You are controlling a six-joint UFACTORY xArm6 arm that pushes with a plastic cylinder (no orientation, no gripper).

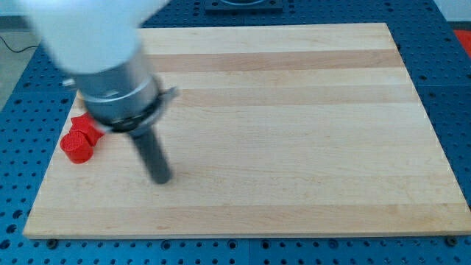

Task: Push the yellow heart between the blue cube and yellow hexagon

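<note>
My tip [161,177] rests on the wooden board [294,132] in its lower left part. The dark rod rises up and left into the arm's grey and white body, which covers the board's upper left corner. A red block [76,146] sits to the left of the tip near the board's left edge, apart from it. A second red block [90,127] touches it just above and is partly hidden under the arm. No yellow heart, blue cube or yellow hexagon shows in this view.
The board lies on a blue perforated table [449,44]. The arm's body hides the board's upper left corner.
</note>
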